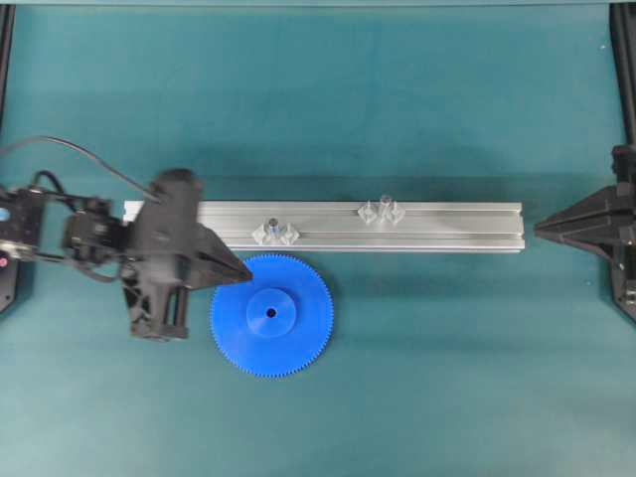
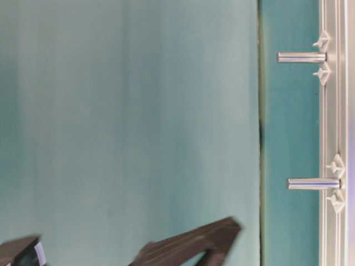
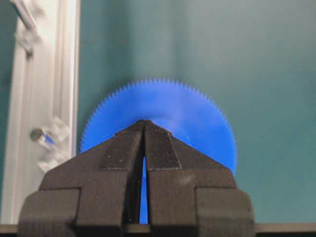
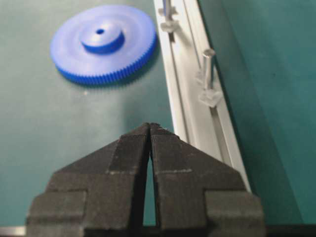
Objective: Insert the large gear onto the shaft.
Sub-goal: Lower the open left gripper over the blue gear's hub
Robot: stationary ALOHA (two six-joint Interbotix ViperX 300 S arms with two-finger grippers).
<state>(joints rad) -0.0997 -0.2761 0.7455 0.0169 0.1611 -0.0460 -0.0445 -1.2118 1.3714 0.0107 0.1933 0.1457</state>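
1. Black left pincer (image 1: 241, 270), clenched on nothing, hovers at the large gear (image 1: 271, 315) rim, lower centre-left; shut tips could shove it.
2. Aluminium rail (image 1: 447, 227) carries two pins; a wrong pick would miss the shaft (image 1: 385, 208).
3. Right pincer (image 1: 542, 228) sits clenched, far right.
4. Teal surface (image 1: 437, 378) throughout.

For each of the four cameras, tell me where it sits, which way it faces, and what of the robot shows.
Overhead: above the table, looking straight down; left gripper at the large gear, right gripper beyond the aluminium rail.
Table-level: low, picture turned sideways; two pins on the rail, dark arm parts.
Left wrist: behind shut fingers, facing the gear.
Right wrist: behind shut fingers, looking along the rail.
Both wrist views share gear and rail.
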